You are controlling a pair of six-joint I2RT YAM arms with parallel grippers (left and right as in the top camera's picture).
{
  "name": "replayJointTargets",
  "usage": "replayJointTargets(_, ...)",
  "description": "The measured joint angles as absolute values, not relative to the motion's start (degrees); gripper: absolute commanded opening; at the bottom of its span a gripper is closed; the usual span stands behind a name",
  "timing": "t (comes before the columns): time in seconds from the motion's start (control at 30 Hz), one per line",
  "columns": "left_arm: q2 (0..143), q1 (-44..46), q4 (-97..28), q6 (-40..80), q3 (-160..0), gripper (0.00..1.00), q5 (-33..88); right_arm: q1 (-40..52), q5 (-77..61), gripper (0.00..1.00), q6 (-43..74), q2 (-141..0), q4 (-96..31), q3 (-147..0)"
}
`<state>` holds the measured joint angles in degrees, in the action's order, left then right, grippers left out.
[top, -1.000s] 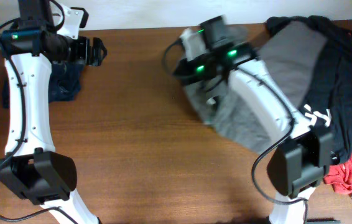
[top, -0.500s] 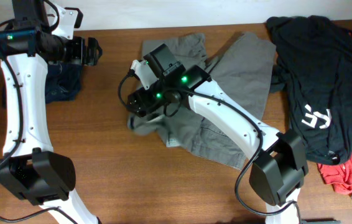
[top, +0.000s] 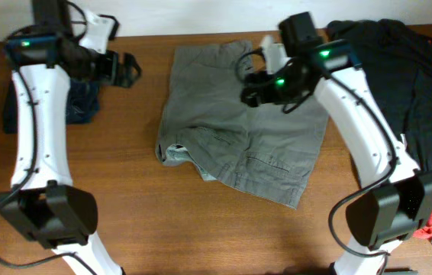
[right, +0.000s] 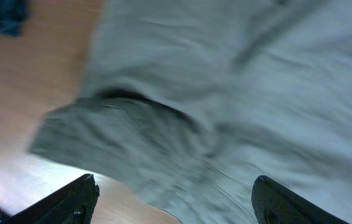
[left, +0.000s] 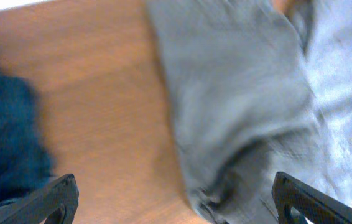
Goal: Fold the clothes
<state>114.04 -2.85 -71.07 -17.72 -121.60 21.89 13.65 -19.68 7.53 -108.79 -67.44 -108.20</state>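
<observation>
1. My right fingers (right: 73, 199) stand wide with nothing between them, hanging above the shorts (top: 239, 145). My left fingers (left: 48, 199) are just as wide and just as empty.
2. Biggest risk, as I judge it, is folding over a mess. One corner of the shorts is rumpled and turned up, with the pale lining (top: 174, 153) showing. If I fold before flattening it, the lump gets pressed in and the stack comes out crooked.
3. If I come down where my right fingers hang now, over the middle of the cloth, I would likely pinch a ridge instead of an edge, and the shorts would bunch.
4. The blue cloth (top: 78, 103) sits close by my left fingers, on their left side. A careless reach could snag it along with the shorts.
5. The dark pile (top: 399, 84) lies close to the right edge of the shorts, behind my right arm. A wide sweep could drag it in.
6. The shorts lie spread on the worktop (top: 162, 221). They are directly under and ahead of my right fingers, the rumpled flap towards their left tip.
7. From my left fingers the shorts lie ahead and to the right, bare worktop between, not touching.
</observation>
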Motion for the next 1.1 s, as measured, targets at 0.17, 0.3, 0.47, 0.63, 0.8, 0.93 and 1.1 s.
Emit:
replayJointTargets(0.17,120.07,3.05,-80.03,-24.10,-121.71,0.99,22.87,8.82,-18.28,0.86,7.31,-108.97,-66.78,-107.13)
replayJointTargets(0.3,125.80,6.50,-86.13,-28.49,-121.71,0.98,23.20,7.16,-17.85,0.87,6.96,-109.14,-65.95,-105.86)
replayJointTargets(0.47,129.84,8.58,-92.14,-31.00,-121.67,0.99,23.22,7.05,-17.80,0.88,5.93,-110.87,-65.80,-105.69)
replayJointTargets(0.63,130.34,8.54,-95.42,-31.86,-121.67,0.99,23.55,7.05,-17.78,0.89,5.52,-112.60,-65.65,-105.30)
replayJointTargets(0.8,130.34,9.43,-93.69,-32.01,-119.24,0.95,24.08,7.05,-17.76,0.89,5.34,-112.79,-65.28,-105.01)
replayJointTargets(0.93,130.37,11.90,-90.98,-32.18,-114.52,0.24,23.99,7.05,-17.74,0.89,5.30,-112.79,-64.88,-104.99)
replayJointTargets(1.1,130.37,13.41,-90.80,-28.58,-112.53,0.01,21.93,7.05,-16.88,0.90,5.32,-112.79,-64.69,-104.99)
